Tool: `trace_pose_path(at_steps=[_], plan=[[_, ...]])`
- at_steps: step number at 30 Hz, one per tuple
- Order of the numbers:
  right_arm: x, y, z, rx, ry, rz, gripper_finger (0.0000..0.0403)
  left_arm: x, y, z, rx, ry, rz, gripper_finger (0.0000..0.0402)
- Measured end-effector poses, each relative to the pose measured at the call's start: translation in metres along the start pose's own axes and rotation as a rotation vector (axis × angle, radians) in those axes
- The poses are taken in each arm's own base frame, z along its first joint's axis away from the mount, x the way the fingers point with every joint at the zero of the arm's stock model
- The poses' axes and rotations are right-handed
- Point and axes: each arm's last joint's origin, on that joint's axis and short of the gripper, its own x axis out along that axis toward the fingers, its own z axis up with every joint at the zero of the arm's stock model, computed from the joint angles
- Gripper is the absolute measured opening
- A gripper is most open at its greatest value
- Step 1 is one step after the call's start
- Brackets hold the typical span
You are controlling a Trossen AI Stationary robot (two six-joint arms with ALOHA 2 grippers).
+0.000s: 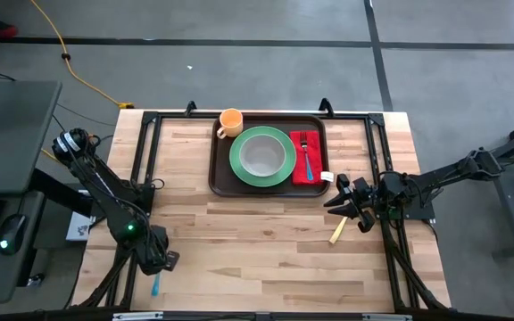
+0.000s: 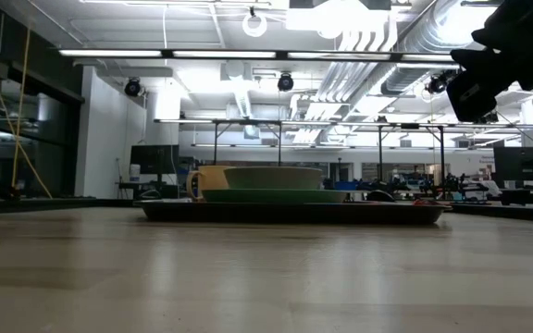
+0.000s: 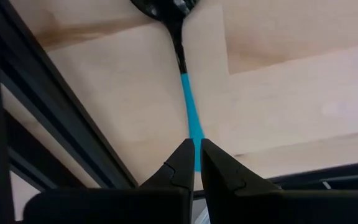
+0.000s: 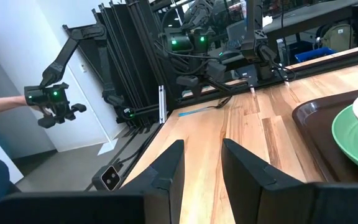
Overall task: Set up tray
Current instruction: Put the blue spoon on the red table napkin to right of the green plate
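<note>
The left gripper [image 3: 196, 163], down at the table's [image 1: 266, 241] near left corner, hovers above the blue handle of a utensil [image 3: 188, 99] whose dark head is cut off in the left wrist view and hard to identify. The right gripper [image 4: 201, 163] hangs above the table's right edge with jaws spread and empty, near a pale stick-like object [image 1: 337, 231] too small to identify. The tray [image 1: 221, 169] lies at the far middle of the pale wooden table, holding a green plate [image 1: 239, 156], white bowl [image 1: 262, 155], yellow mug [image 1: 230, 121] and red napkin [image 1: 298, 159]; a bright open workshop lies beyond.
</note>
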Motion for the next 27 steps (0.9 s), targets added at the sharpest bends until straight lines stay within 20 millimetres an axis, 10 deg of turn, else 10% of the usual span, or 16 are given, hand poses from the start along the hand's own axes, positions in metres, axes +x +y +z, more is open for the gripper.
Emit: trace_pose_path(at_steps=[16,27], plan=[[0.0000,0.0000,0.0000,0.002,0.000,0.000,0.0085,-0.0001,-0.0014,0.0012,-0.002,-0.046,-0.044,0.0062],[0.0000,0.0000,0.0000,0.003,0.000,0.000,0.0085,-0.0001,-0.0005,0.0021,-0.029,-0.057,-0.037,0.0177]])
